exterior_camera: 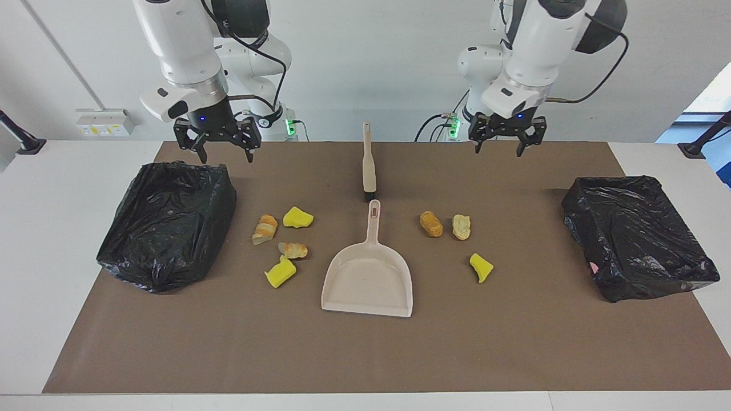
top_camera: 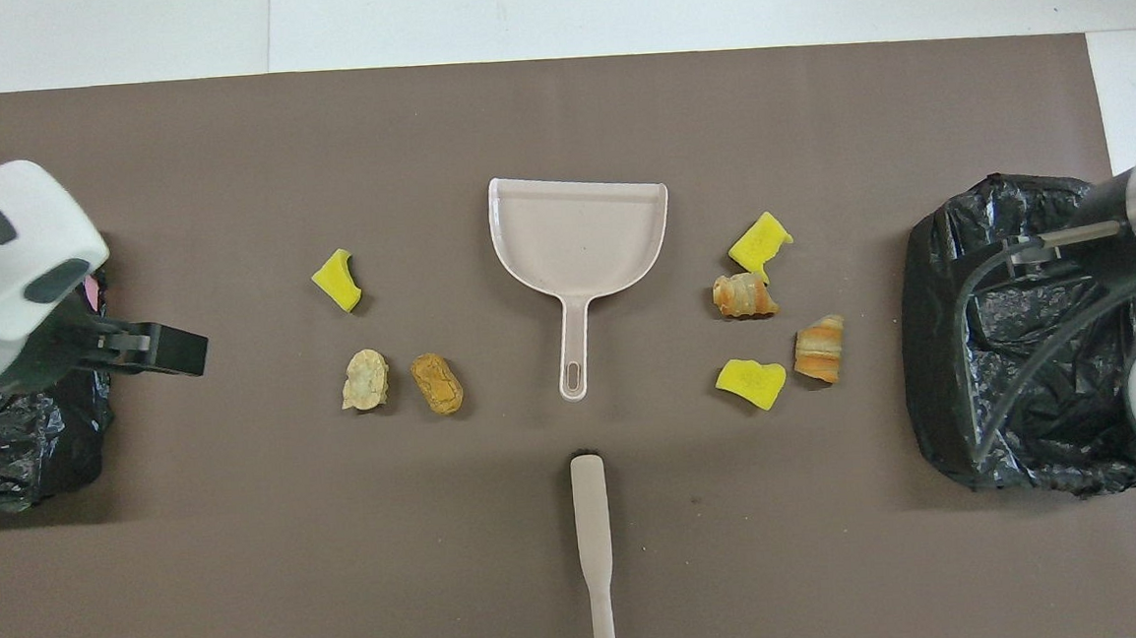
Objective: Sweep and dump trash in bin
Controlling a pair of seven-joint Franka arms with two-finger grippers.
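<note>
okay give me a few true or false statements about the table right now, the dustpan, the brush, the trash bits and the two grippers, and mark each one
1. The dustpan holds no trash. True.
2. The brush lies nearer to the robots than the dustpan. True.
3. The left gripper is shut on the brush. False: it is open, empty, up in the air.
4. Seven trash pieces lie on the mat. True.
5. The right gripper touches the dustpan's handle. False: it is open, raised by a black-lined bin.

Trash (exterior_camera: 282,242) lies beside the dustpan (exterior_camera: 368,279), between two bins (exterior_camera: 165,225).
</note>
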